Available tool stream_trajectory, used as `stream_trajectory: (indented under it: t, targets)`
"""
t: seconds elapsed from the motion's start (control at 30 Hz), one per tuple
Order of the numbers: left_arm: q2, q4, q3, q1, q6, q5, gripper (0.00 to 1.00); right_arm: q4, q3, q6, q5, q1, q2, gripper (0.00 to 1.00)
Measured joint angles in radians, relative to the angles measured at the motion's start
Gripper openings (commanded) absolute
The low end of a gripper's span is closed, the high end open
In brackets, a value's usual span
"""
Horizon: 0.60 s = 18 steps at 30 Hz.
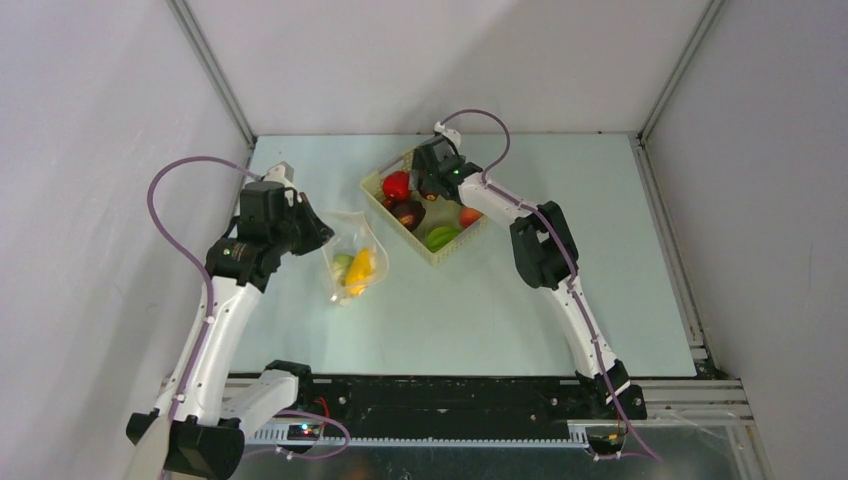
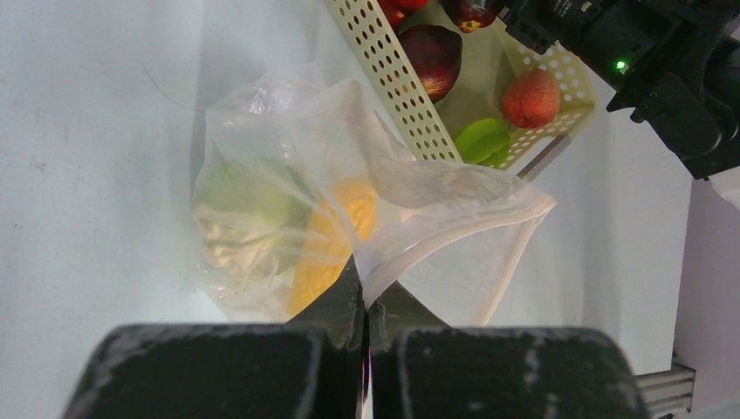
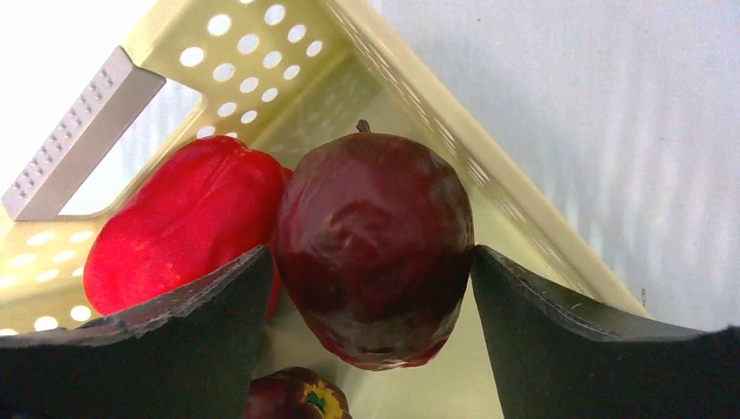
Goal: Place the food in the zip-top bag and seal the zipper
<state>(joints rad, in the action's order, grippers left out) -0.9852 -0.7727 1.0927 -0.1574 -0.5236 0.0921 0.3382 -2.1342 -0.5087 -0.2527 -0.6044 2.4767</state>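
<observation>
While the zip-top bag point(image 2: 288, 201) lies on the table point(image 1: 600, 250) at about 9 o'clock from the table's centre, one edge of its clear film is pinched between the closed jaws of the left gripper point(image 2: 365, 288). Two pieces of food are seen through the plastic: a yellow-orange piece point(image 2: 336, 236) and, at its 10 o'clock in the left wrist view, a pale green piece point(image 2: 244, 192). The bag's mouth is seen folded and partly lifted towards 3 o'clock in that view; the zipper cannot be made out.

A pale yellow perforated basket point(image 1: 375, 185) is set just beside the bag, at its 1 o'clock in the top view. The right gripper point(image 3: 368, 266) is lowered into the basket, its jaws spread wide on either side of a dark purple fruit point(image 3: 375, 218). Both pads are seen right at the fruit's flanks, but whether it is being squeezed cannot be told. A red pepper point(image 3: 174, 227) is pressed against the fruit at its 9 o'clock, and a second dark piece point(image 3: 292, 397) is partly seen at its 6 o'clock. A green piece point(image 2: 482, 140) and an orange-red piece point(image 2: 531, 98) are also held in the basket.
</observation>
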Motion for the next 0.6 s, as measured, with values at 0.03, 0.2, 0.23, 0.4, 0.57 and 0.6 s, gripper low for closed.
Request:
stream_trajectory:
  t: [0.03, 0.2, 0.23, 0.4, 0.57, 0.6]
  targets:
    - [0.002, 0.0, 0.0, 0.0, 0.0, 0.0, 0.0, 0.003, -0.002, -0.005, 0.0, 0.0, 0.001, 0.84]
    - [0.011, 0.0, 0.0, 0.0, 0.0, 0.001, 0.0, 0.015, -0.002, -0.027, -0.001, 0.002, 0.002, 0.74]
    - [0.012, 0.0, 0.0, 0.0, 0.0, 0.002, 0.0, 0.016, -0.002, -0.033, -0.001, 0.003, 0.002, 0.72]
    - [0.013, 0.0, 0.0, 0.0, 0.0, 0.002, 0.0, 0.021, -0.005, -0.051, 0.001, 0.007, 0.003, 0.52]
    - [0.013, 0.0, 0.0, 0.0, 0.0, 0.002, 0.0, 0.022, -0.005, -0.052, 0.001, 0.008, 0.003, 0.37]
    - [0.013, 0.0, 0.0, 0.0, 0.0, 0.002, 0.0, 0.019, -0.003, -0.051, 0.001, 0.008, 0.003, 0.36]
